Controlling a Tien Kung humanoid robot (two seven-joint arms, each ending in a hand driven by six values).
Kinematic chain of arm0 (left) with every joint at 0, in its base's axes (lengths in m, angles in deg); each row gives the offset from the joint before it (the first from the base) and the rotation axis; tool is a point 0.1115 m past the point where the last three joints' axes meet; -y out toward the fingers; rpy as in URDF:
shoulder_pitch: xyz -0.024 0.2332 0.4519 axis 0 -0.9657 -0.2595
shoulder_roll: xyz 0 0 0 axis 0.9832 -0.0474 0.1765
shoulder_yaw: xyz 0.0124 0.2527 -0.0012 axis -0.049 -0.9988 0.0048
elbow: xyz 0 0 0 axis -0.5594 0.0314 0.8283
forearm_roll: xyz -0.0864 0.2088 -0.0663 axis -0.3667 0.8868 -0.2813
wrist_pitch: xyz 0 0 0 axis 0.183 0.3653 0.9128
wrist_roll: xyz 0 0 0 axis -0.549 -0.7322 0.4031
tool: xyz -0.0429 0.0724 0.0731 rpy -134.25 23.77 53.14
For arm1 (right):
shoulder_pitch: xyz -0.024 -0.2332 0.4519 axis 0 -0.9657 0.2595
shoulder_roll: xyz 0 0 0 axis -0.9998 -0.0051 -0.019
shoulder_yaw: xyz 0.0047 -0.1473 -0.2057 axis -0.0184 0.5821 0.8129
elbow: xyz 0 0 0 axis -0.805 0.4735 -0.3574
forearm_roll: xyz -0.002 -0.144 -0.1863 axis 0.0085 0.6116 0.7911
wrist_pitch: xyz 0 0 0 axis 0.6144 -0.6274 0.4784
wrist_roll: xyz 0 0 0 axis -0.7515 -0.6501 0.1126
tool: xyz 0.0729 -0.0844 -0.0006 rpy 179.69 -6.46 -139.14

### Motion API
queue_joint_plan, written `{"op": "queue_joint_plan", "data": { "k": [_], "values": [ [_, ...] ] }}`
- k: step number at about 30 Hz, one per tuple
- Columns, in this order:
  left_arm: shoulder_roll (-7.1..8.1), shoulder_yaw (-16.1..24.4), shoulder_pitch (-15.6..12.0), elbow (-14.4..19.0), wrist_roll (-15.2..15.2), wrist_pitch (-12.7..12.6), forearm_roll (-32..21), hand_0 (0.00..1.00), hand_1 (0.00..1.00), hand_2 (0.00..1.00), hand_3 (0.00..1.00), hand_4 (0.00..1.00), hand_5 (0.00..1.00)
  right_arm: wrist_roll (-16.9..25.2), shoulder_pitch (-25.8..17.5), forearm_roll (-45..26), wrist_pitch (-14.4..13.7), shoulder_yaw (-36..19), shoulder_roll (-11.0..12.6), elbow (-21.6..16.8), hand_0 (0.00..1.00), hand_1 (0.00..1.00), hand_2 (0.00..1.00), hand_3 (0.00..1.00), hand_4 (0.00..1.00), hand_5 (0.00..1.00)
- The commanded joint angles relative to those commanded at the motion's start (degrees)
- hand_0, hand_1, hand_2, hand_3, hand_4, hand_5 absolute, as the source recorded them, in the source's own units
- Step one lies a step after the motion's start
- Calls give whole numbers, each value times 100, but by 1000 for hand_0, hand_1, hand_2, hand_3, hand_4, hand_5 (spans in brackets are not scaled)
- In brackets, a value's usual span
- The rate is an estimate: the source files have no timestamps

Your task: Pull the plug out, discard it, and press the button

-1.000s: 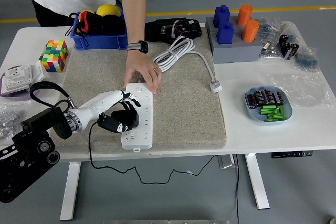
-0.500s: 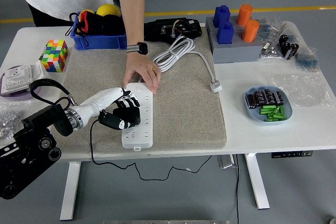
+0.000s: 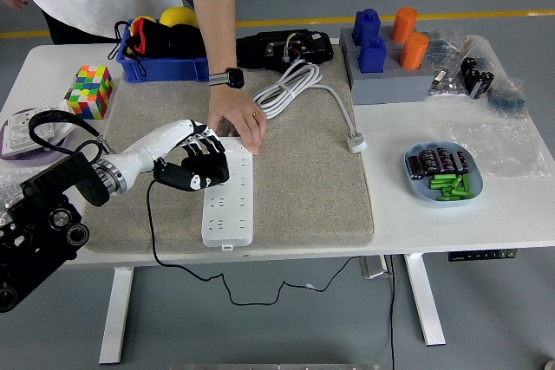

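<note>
A white power strip point(image 3: 229, 210) lies lengthwise on the grey mat point(image 3: 303, 188). My left hand point(image 3: 201, 160) is shut on a black plug point(image 3: 179, 180), holding it over the strip's left edge near its far half. A black cable point(image 3: 149, 223) runs from the plug over the table's near edge. A person's hand point(image 3: 234, 120) presses on the far end of the strip, just beyond my fingers.
Blue bin point(image 3: 165, 67) of items and a colour cube point(image 3: 91, 91) at back left. A coiled white cable point(image 3: 290, 86) on the mat's far side. Grey stand point(image 3: 386, 80) with blue and orange blocks at back right, blue dish point(image 3: 442, 175) of batteries at right.
My left hand has moved toward the far side of the table with the black plug in it, while the strip has stayed put. The person's hand still rests on the strip.
</note>
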Motion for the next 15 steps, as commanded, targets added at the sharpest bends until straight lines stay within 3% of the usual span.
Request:
{"op": "queue_joint_plan", "data": {
  "k": [2, 3, 15],
  "values": [
    [-57, 51, 72, -302, 110, -119, 40, 482, 366, 421, 576, 631, 2, 1, -1, -5, 0, -3, -7, -2, 725, 680, 660, 654, 750, 610],
    [-80, 65, 102, -443, 161, -179, 86, 536, 379, 424, 577, 635, 2, 0, -1, -6, 1, -2, -9, -3, 725, 679, 660, 655, 750, 610],
    [-334, -160, 526, -1840, 471, -470, -32, 541, 421, 441, 585, 642, 2, -1, 7, -22, 1, 6, -7, -2, 725, 680, 660, 655, 750, 610]
  ]
}}
